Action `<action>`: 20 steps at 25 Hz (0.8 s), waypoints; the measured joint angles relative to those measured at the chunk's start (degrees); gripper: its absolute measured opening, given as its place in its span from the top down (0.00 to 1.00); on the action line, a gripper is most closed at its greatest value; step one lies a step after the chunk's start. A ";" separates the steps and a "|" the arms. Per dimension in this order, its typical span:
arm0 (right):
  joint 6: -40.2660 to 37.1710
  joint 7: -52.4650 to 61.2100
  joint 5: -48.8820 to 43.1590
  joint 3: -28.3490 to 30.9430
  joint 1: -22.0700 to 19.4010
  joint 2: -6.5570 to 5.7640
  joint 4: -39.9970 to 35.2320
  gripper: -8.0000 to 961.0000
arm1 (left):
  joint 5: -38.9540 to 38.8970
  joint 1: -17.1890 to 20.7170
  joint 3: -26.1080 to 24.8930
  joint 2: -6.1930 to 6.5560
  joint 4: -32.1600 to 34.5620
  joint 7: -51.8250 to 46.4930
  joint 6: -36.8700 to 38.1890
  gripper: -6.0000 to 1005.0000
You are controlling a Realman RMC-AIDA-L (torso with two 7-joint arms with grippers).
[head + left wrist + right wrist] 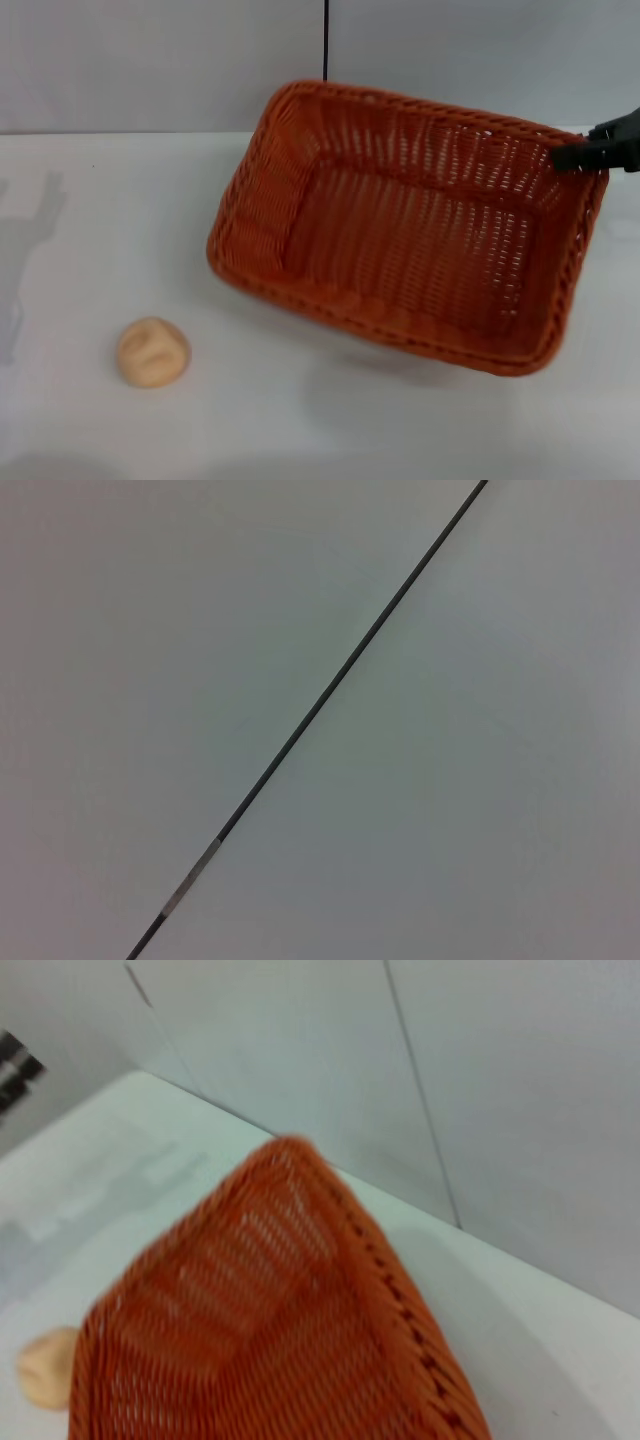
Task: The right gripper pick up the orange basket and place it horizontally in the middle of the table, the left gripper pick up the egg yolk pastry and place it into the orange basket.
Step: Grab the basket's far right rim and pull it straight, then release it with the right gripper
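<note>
woven orange basket (400,230) is pinched at its braided rim by right hand (580,155), tilted above white desk (80,250); creased round pastry (153,352) lies apart.

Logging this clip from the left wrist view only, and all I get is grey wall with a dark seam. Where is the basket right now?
Observer: The orange basket is tilted above the table, with the right gripper at its far right rim corner.
Operator: And the pastry?
Observer: The egg yolk pastry sits on the table at front left, apart from the basket.
Operator: Anything inside the basket?
Observer: No, its woven bottom shows bare.
Operator: Is the left gripper near the pastry?
Observer: No view shows the left gripper.
</note>
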 joint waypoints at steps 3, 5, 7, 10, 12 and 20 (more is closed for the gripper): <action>-2.31 -1.08 1.35 2.47 -0.11 -0.16 0.17 0.81 | 0.00 -0.05 -0.02 0.00 0.00 -0.01 0.00 0.18; -3.99 -1.82 1.50 4.56 -0.12 -0.17 0.22 0.81 | -0.02 -0.11 -0.07 0.00 0.00 -0.01 0.00 0.18; -5.25 -2.54 1.70 6.05 -0.08 -0.19 0.29 0.81 | -0.04 -0.12 -0.09 0.00 0.00 -0.01 0.01 0.18; -6.55 -3.59 3.15 7.39 -0.22 -0.23 0.67 0.81 | -0.06 -0.12 -0.09 0.00 0.00 -0.01 0.08 0.18; -7.55 -4.46 4.31 8.02 -0.34 -0.42 1.23 0.81 | -0.08 -0.13 -0.09 0.00 0.00 -0.01 0.13 0.18; -12.36 -10.13 6.21 10.29 -0.26 -1.30 1.99 0.81 | -0.09 0.00 -0.08 0.00 0.01 0.00 0.17 0.19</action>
